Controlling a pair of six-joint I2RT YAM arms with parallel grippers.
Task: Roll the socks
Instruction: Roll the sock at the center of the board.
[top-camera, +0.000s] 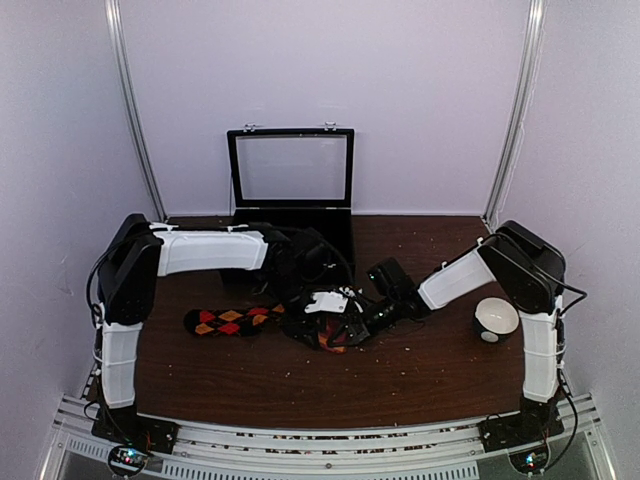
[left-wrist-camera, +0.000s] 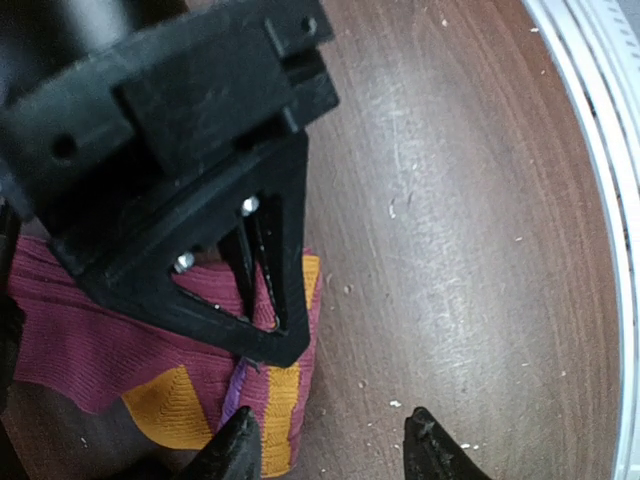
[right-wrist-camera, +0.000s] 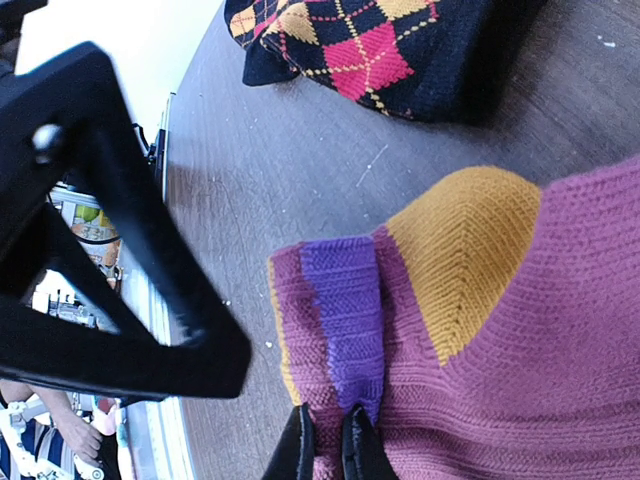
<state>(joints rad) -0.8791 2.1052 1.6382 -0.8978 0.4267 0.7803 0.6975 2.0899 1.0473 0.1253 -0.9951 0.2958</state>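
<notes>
The pink sock is a ribbed magenta knit with an orange patch and a purple band near its end (the band has an orange edge too). It lies near the middle of the bench, beneath my two tools. My right tool is pinched tight on the purple band, its fingers almost meeting through the fabric. My left tool stands about half open and grips nothing; one fingertip is over the sock's orange edge, the other over bare wood. The argyle sock, black with red and orange diamonds, lies flat to the left. A white bowl sits at the right, and a black case with its lid up stands at the back.
</notes>
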